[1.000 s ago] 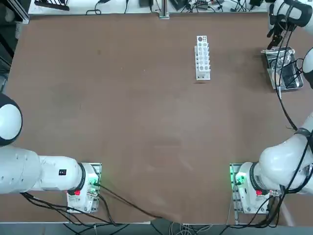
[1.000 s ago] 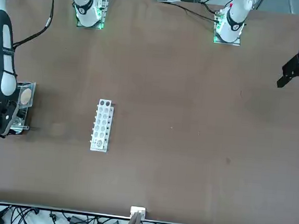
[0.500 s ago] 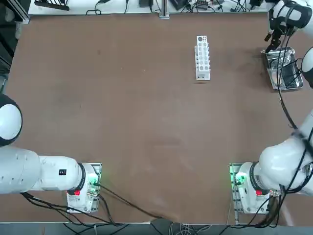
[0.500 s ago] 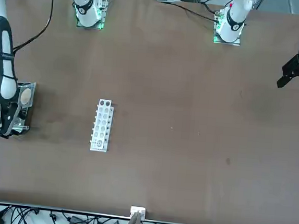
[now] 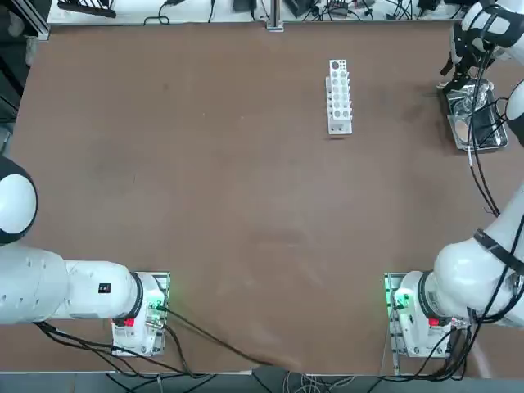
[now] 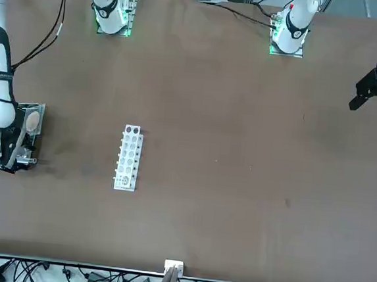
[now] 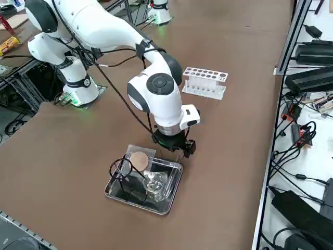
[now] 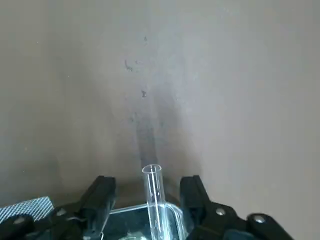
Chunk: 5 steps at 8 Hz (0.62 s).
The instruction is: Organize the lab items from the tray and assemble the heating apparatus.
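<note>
The shiny metal tray (image 5: pixel 490 144) (image 6: pixel 41 108) (image 7: pixel 173 180) lies at the table's far right. In it are the black wire ring stand (image 7: pixel 121 169), the clear glass burner (image 7: pixel 155 182) and the grey mesh (image 7: pixel 139 160) (image 8: pixel 25 207) with its tan centre (image 6: pixel 31 122). My right gripper (image 8: pixel 148 192) (image 7: pixel 177 151) (image 5: pixel 457 72) (image 6: pixel 10 157) hangs low over the tray's far end. It is open, its two fingers (image 8: pixel 102 192) standing either side of a clear glass tube (image 8: pixel 152 187) that pokes up over the rim, with a gap on each side.
A white test-tube rack (image 5: pixel 339 97) (image 6: pixel 128 157) (image 7: pixel 204 82) stands left of the tray, well apart from it. Cables and black boxes (image 7: pixel 312 78) lie just beyond the table's far edge, close to the tray.
The right arm's wrist has drifted slightly toward the table's right edge and settled lower at the tray's far end. Tray and rack have not moved.
</note>
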Motion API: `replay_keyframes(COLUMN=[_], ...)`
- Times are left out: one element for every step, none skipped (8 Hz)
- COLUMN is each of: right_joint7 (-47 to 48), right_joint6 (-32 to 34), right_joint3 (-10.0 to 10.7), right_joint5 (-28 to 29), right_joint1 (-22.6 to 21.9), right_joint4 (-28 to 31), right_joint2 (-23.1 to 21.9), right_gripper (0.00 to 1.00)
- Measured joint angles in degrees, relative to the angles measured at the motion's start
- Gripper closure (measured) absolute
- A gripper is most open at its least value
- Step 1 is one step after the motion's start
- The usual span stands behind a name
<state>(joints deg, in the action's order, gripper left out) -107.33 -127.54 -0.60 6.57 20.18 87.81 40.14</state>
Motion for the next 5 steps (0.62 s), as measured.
replay_keyframes(right_joint7=[-0.92,-1.54,-1.98,-2.33,-2.48], right_joint6=[0.00,0.00,-0.01,-0.04,-0.09], right_joint3=[0.00,0.00,-0.01,-0.01,-0.03], right_joint5=[0.07,0.09,0.10,0.10,0.10], right_joint1=[0.15,0.38,0.55,0.65,0.67], right_joint4=[0.00,0.00,-0.02,-0.02,-0.03], right_joint2=[0.17,0.48,0.87,1.20,1.41], right_gripper=[0.24,0.24,0.24,0.25,0.29])
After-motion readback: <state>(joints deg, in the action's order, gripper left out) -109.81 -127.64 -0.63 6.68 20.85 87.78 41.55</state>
